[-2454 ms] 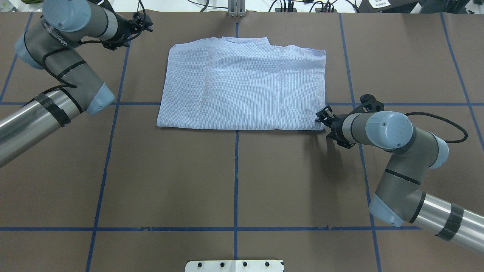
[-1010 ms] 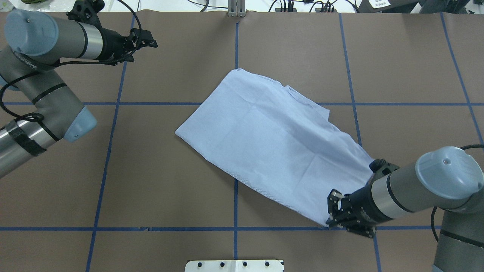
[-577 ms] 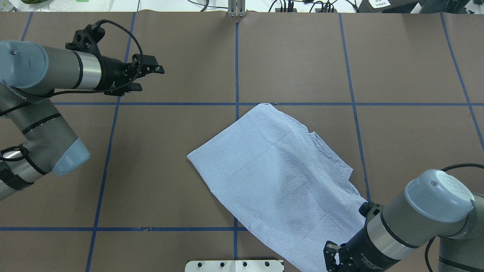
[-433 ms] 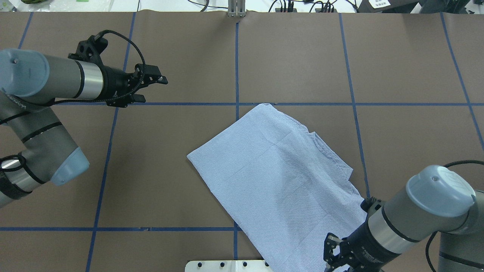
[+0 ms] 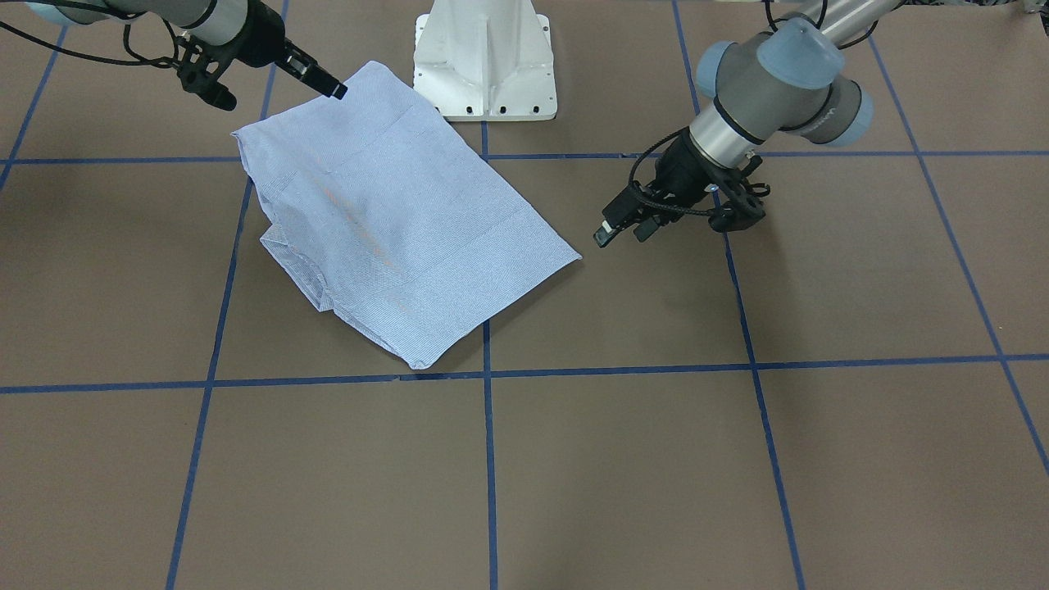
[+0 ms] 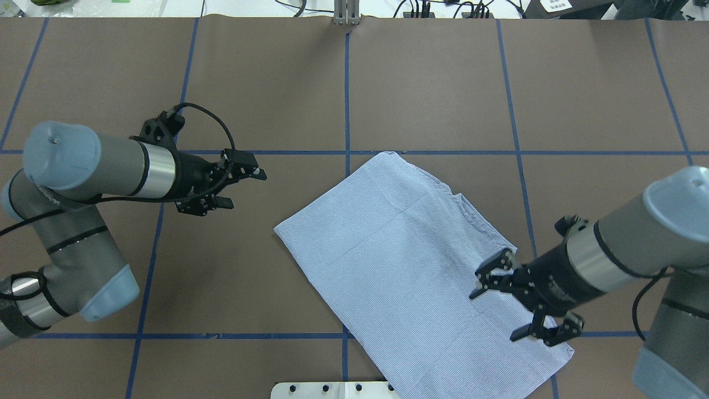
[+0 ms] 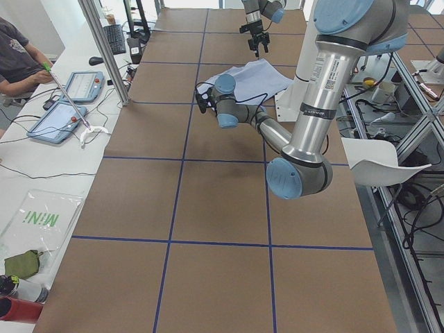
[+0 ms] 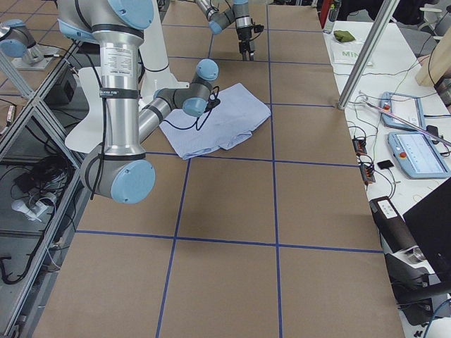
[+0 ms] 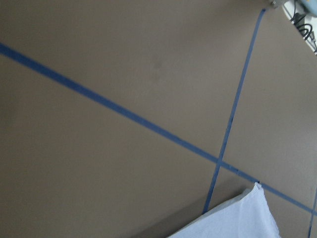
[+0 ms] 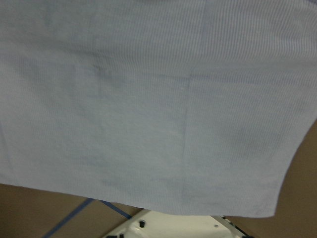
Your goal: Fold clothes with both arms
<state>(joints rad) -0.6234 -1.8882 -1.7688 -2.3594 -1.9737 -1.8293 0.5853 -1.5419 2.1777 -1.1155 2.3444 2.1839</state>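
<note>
The light blue striped shirt (image 6: 410, 260) lies folded flat and slanted on the brown table, one corner by the base. It also shows in the front view (image 5: 393, 213) and fills the right wrist view (image 10: 148, 99). My right gripper (image 6: 499, 308) is open and empty, its fingers spread well above the shirt's near right part. My left gripper (image 6: 242, 188) is open and empty, a short way left of the shirt's left corner, not touching it. It also shows in the front view (image 5: 623, 233). The left wrist view shows only the shirt's far corner (image 9: 237, 220).
The white pedestal base (image 6: 343, 389) stands at the table's near edge, touching the shirt's near corner. Blue tape lines (image 6: 346, 83) grid the brown table cover (image 6: 221, 288). Tablets (image 7: 59, 118) and a seated person (image 7: 17, 59) are beyond the far edge.
My right gripper dragged the shirt toward the base, turning it slantwise, then let go and moved back over it. My left gripper moved nearer and toward the shirt's left corner.
</note>
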